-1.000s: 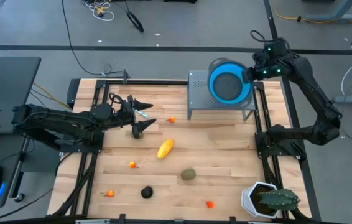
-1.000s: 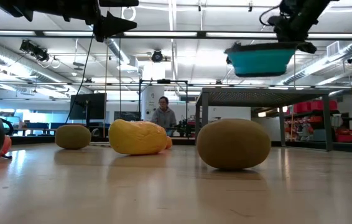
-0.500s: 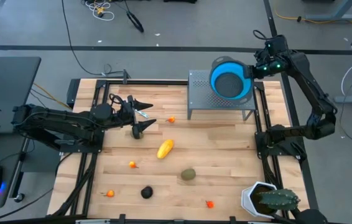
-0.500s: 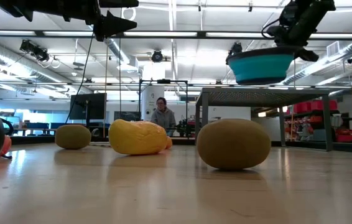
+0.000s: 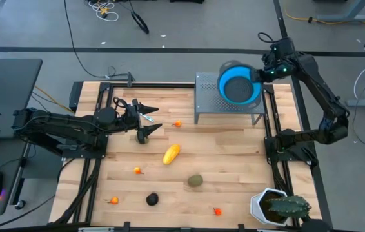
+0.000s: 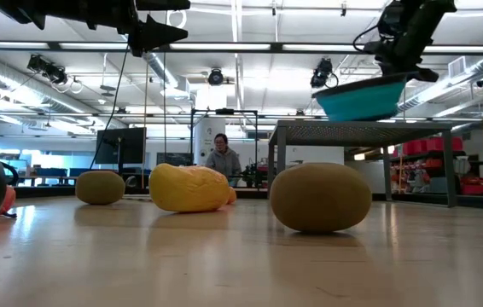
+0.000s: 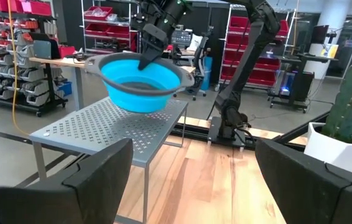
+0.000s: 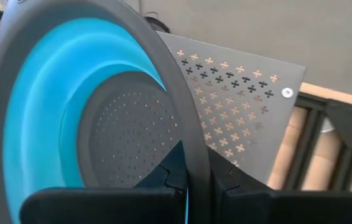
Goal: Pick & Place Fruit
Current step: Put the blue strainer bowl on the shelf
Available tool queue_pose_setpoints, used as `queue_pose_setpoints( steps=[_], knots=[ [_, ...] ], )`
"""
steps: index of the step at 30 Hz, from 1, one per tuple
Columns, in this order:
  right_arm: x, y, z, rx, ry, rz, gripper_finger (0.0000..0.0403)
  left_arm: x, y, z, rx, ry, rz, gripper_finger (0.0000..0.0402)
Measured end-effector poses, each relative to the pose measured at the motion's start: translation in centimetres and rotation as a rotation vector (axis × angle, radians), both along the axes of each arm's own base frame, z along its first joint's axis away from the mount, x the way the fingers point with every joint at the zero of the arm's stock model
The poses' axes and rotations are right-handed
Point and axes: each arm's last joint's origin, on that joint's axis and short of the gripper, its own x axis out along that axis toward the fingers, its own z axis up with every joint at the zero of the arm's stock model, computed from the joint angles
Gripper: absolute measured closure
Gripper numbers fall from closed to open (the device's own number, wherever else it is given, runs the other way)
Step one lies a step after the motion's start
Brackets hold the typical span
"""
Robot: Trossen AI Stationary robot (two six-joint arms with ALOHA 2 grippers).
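Observation:
My right gripper [image 5: 260, 76] is shut on the round blue bowl [image 5: 237, 85], which hangs tilted just over the grey perforated stand [image 5: 211, 103] at the table's far right. The fruit lies on the wooden table: a yellow oblong [image 5: 171, 154], an olive oval [image 5: 195, 180], a near-black round one [image 5: 152, 199] and small orange-red bits [image 5: 137, 171]. The low view shows a second olive oval [image 6: 100, 187] farther back. My left gripper [image 5: 145, 120] stands open and level above the table's far left, holding nothing. My right gripper pinches the bowl's grey rim [image 8: 196, 149], one finger [image 8: 163, 183] inside the bowl and the other [image 8: 232, 183] outside. The fingers slant down from the table's right side. The bowl is lifted and tilted, its held side [image 6: 399, 78] higher than its free side.
A cactus in a white pot [image 5: 278, 206] stands at the near right corner. Black frame rails [image 5: 269, 129] run along the table's sides. A person [image 6: 223, 159] sits in the room beyond the table. Bare wood lies between the fruit pieces.
My right gripper has sunk a little toward the grey stand and turned. The bowl, level a second ago, now tilts with its free side lower and hangs closer to the stand's top.

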Motion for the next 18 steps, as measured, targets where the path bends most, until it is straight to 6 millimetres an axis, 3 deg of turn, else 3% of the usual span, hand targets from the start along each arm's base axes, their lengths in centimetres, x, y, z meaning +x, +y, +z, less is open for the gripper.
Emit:
queue_pose_setpoints(
  steps=[18],
  knots=[
    [1.3, 0.8, -0.4, -0.019, 0.155, -0.012, 0.0366, 0.0, 0.0, 0.0, 0.0, 0.0, 0.0, 0.0054]
  ],
)
